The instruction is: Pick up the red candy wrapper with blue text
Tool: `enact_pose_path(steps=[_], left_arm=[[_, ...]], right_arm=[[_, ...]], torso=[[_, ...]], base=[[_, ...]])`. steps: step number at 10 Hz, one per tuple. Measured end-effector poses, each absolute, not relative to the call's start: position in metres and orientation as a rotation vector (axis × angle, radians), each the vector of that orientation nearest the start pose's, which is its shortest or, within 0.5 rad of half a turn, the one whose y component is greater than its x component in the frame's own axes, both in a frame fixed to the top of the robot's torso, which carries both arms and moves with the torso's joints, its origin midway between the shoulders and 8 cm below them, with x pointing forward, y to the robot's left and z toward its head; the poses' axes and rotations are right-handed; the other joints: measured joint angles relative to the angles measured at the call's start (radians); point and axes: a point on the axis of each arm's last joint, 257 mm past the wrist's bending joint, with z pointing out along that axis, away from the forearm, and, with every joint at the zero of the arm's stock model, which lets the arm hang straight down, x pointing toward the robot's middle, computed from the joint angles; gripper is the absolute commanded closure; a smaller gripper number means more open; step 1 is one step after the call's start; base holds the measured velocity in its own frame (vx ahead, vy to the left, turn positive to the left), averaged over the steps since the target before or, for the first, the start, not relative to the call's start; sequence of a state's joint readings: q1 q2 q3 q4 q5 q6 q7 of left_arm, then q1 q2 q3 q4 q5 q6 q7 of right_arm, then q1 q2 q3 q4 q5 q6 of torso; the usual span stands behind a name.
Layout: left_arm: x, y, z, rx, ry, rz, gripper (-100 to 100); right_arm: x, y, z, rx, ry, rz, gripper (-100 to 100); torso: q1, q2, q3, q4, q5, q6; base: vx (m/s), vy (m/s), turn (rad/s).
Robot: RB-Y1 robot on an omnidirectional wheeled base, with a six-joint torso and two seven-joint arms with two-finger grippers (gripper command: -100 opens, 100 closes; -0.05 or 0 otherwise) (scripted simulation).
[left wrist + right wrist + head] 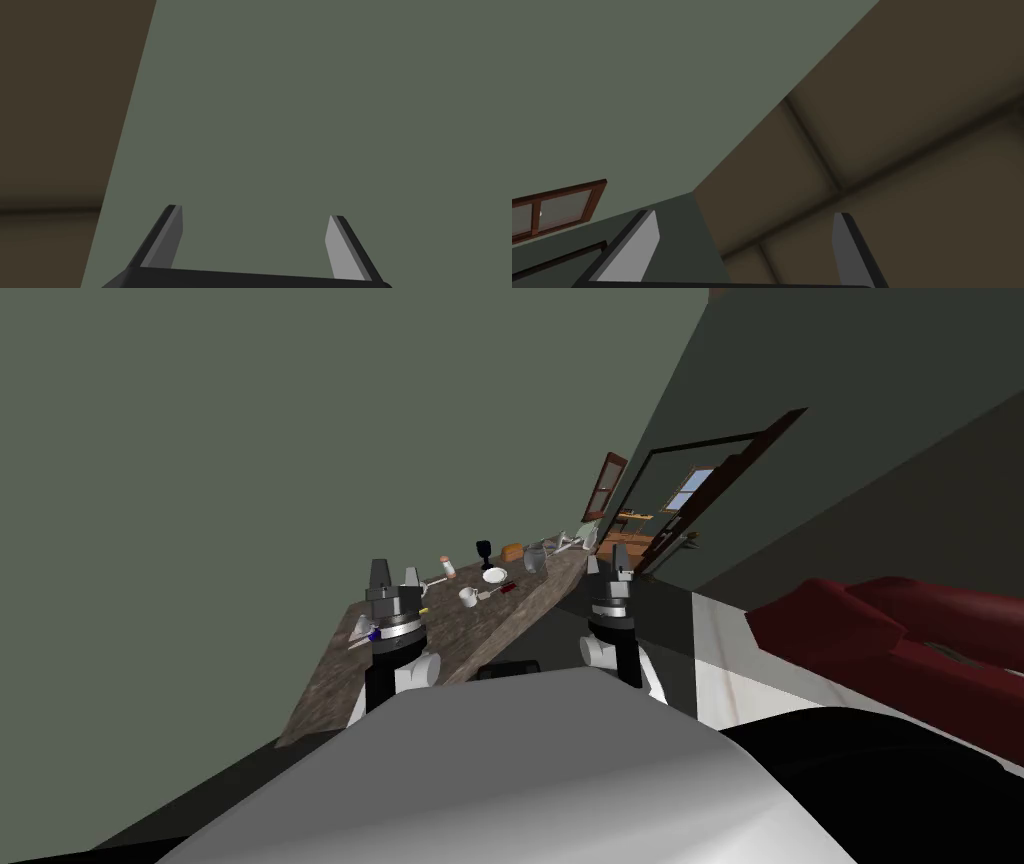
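Observation:
A long dark wooden table point(470, 638) runs along the green wall ahead and to my left. On it, toward the middle, lies a small red wrapper point(507, 586) next to a white plate point(494, 575); its text is too small to read. My left gripper point(393, 573) is raised over the table's near part, short of the wrapper, and stands open with nothing between its fingers point(172, 235). My right gripper point(620, 560) is raised off the table's right edge and is also open and empty, fingers point(639, 242) apart.
Around the wrapper stand a white cup point(468, 596), a black goblet point(484, 553), a shaker point(447, 565), a brown loaf point(512, 552) and a glass point(535, 558). Small utensils point(362, 633) lie near the left arm. A dark red sofa point(900, 628) is at right, an open doorway point(690, 508) beyond.

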State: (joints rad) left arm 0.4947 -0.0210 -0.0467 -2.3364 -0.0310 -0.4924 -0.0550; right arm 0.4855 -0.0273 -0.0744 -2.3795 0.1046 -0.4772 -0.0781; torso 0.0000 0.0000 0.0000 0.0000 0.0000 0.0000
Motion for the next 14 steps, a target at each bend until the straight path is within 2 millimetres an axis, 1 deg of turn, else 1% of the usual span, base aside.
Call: enact_pose_path(steps=[3,5,6,7,8,9,10,11,12,13,14], left_arm=[[0.336,0.260,0.050,-0.596,0.587,-1.290,0],[0.336,0.260,0.050,-0.596,0.587,-1.291,0],[0.336,0.260,0.050,-0.596,0.587,-1.290,0],[0.336,0.260,0.050,-0.596,0.587,-1.291,0],[0.336,0.260,0.050,-0.596,0.587,-1.291,0],[0.336,0.260,0.049,-0.596,0.587,-1.290,0],[0.336,0.260,0.050,-0.596,0.587,-1.290,0],[0.336,0.260,0.050,-0.596,0.587,-1.290,0],[0.336,0.260,0.050,-0.596,0.587,-1.290,0],[0.336,0.260,0.050,-0.596,0.587,-1.291,0],[0.336,0.260,0.050,-0.596,0.587,-1.290,0]], right_arm=[[0.331,-0.274,0.045,0.523,0.733,1.224,-100],[0.334,-0.272,0.016,0.539,0.835,1.191,-100],[0.332,-0.267,0.002,0.547,0.891,1.172,-100],[0.330,-0.267,-0.015,0.559,0.956,1.144,-100],[0.334,-0.266,-0.034,0.572,1.025,1.116,-100],[0.333,-0.265,-0.045,0.585,1.062,1.098,-100],[0.331,-0.265,-0.060,0.592,1.110,1.077,-100],[0.328,-0.267,-0.070,0.600,1.139,1.062,-100],[0.322,-0.268,-0.086,0.608,1.189,1.040,-100],[0.318,-0.267,-0.106,0.615,1.253,1.009,-100],[0.313,-0.270,-0.120,0.628,1.296,0.985,-100]], torso=[[-0.005,0.004,0.002,0.001,-0.001,0.000],[-0.006,0.004,0.003,0.001,-0.001,0.000],[-0.006,0.004,0.002,0.001,-0.001,0.000],[-0.007,0.004,0.002,0.001,-0.001,0.000],[-0.008,0.004,0.002,0.001,-0.002,-0.001],[-0.006,0.004,0.002,0.001,-0.002,0.001],[-0.005,0.003,0.002,0.001,-0.001,0.000],[-0.004,0.002,0.001,0.001,-0.001,0.000],[-0.003,0.002,0.001,0.001,-0.001,0.000],[-0.005,0.003,0.002,0.001,-0.001,0.000],[-0.005,0.003,0.002,0.001,-0.001,0.000]], base=[[-0.067,-0.070,0.211],[-0.055,-0.084,0.286],[-0.054,-0.087,0.344],[-0.067,-0.097,0.488],[-0.063,-0.070,0.126],[-0.056,-0.047,0.236],[-0.042,-0.034,0.145],[-0.043,-0.023,0.290],[-0.074,-0.048,0.430],[-0.058,-0.049,0.263],[-0.046,-0.048,0.378]])
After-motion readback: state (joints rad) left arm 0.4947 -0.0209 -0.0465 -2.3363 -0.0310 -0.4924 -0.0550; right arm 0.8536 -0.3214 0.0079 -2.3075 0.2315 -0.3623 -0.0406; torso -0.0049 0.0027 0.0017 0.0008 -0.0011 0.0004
